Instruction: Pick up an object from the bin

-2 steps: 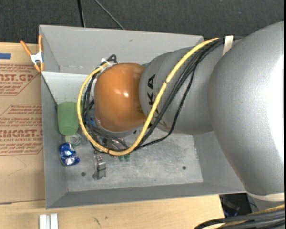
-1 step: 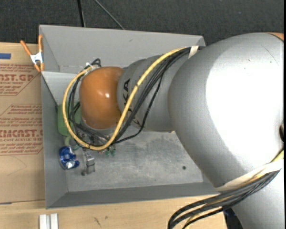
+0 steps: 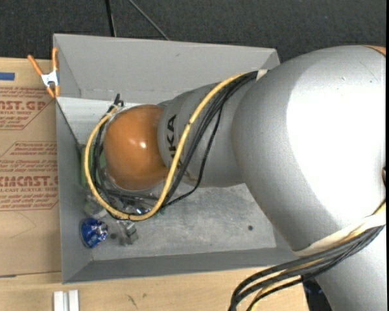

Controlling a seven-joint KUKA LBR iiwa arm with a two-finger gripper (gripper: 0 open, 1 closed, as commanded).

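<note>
Nearest lens: my broad silver arm link (image 3: 324, 154), coming in from the right over the grey bin (image 3: 162, 50).
Grip: tucked under my orange cover (image 3: 135, 146); spread or pressed together, I cannot tell.
Gripper (image 3: 118, 216): low over the floor's left end, near the front-left corner.
Closest things: small grey piece (image 3: 127, 233) just below me; blue crinkled thing (image 3: 93, 232) beside it in the front-left corner, apart from me.
Edges: left wall (image 3: 68, 173) close to my cover; front wall (image 3: 181, 264) just beyond the blue crinkled thing.
Open room: bare bin floor (image 3: 207, 220) to my right.
Writing: letters "KA" (image 3: 170, 135) on my wrist link.
</note>
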